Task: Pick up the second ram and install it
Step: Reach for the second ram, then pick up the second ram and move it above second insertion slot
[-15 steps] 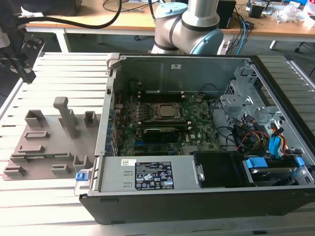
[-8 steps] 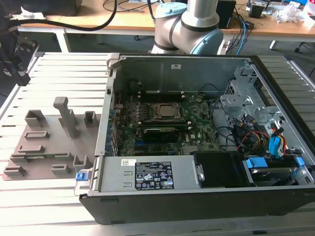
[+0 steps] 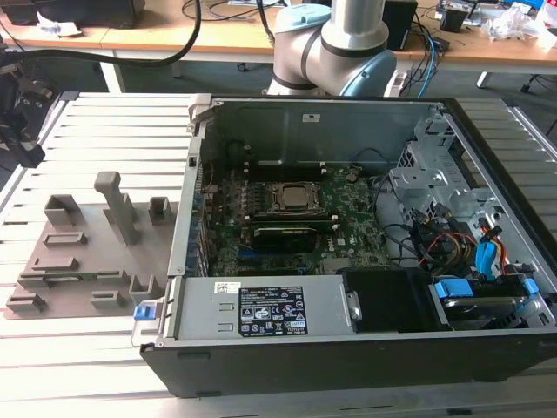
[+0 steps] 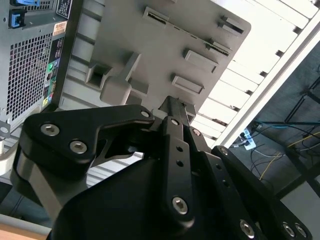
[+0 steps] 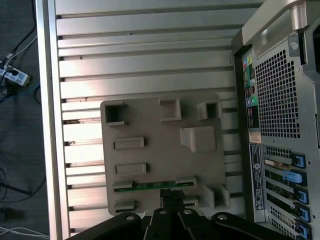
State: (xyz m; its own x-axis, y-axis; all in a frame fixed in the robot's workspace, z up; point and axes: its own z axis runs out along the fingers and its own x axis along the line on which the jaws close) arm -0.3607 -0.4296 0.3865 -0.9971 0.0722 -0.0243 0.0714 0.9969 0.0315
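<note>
The second ram, a long thin green circuit-board stick (image 5: 150, 184), stands on its long edge in a shallow slot of the grey plastic fixture tray with upright blocks (image 5: 160, 145); in the first wrist view it runs along the tray edge nearest the tool, held between 2 low end blocks; nothing touches it.

The black 2-fingered tool (image 5: 172, 196) hangs high up, well away from the stick. In both wrist views the tips appear drawn together with nothing between them (image 4: 172, 102); I judge the tool closed and empty.

The tray rests on the slatted aluminium table (image 5: 150, 50). The open black desktop computer case (image 3: 305, 122) lies on its side just beside the tray, on the exterior view's right of it (image 3: 87, 252); its green motherboard (image 3: 348, 218) faces up, well apart from the tray slot.

By my reading, the pick-up step is in hand and barely begun: the stick is not yet gripped, so the install has not started. A grasp here would call for the tool to open past the board's thickness, line up across the stick's long sides near its middle, and come down square to the tray so that neither end block is struck; the thin board would likely tilt if taken off-centre.
</note>
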